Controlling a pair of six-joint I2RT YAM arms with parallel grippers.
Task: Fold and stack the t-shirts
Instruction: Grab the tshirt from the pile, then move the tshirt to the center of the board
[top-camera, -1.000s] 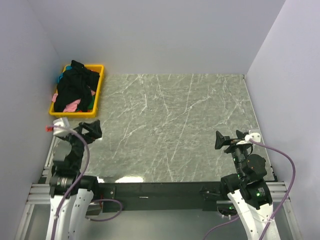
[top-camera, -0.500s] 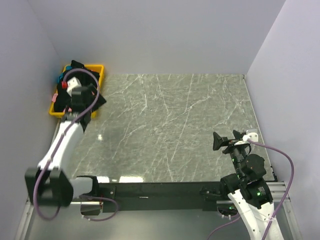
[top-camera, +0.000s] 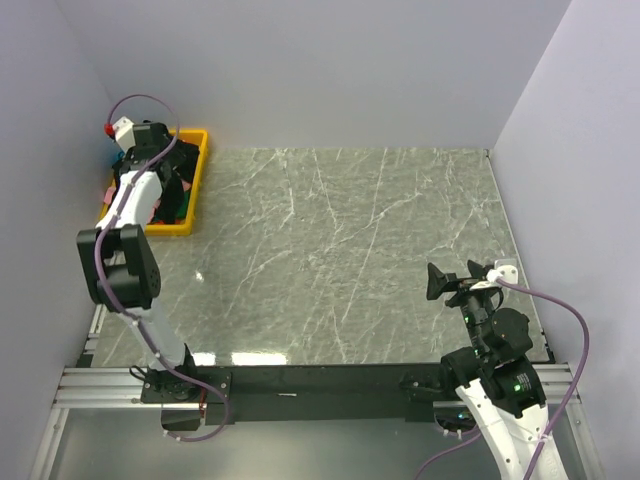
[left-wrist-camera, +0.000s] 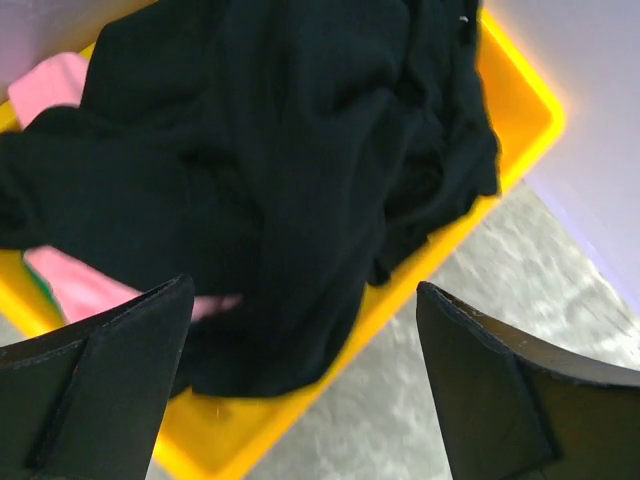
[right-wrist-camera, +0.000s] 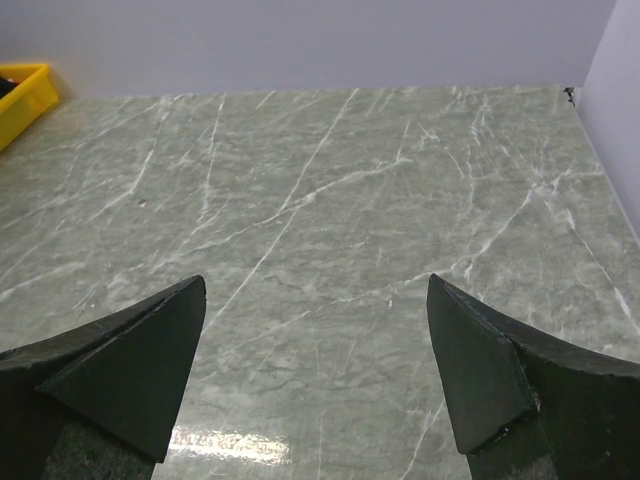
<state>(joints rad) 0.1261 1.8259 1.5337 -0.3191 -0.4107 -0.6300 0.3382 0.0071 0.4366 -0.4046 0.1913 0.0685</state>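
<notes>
The t-shirts lie heaped in a yellow bin at the table's far left corner. A large black t-shirt covers most of the heap. A pink one peeks out beneath it and again at the bin's left side. My left gripper hangs open just above the black shirt and the bin's near rim, holding nothing. In the top view the left arm is stretched out to the bin, with the left gripper over it. My right gripper is open and empty above the table's near right part, as the right wrist view shows.
The grey marble table is enclosed by pale walls on the left, back and right. The bin stands tight against the left wall. In the right wrist view only the bin's corner shows at the far left.
The left arm has swung from beside its base out to the bin and now hangs over the shirts. The right arm has hardly moved. Both grippers stayed open.
</notes>
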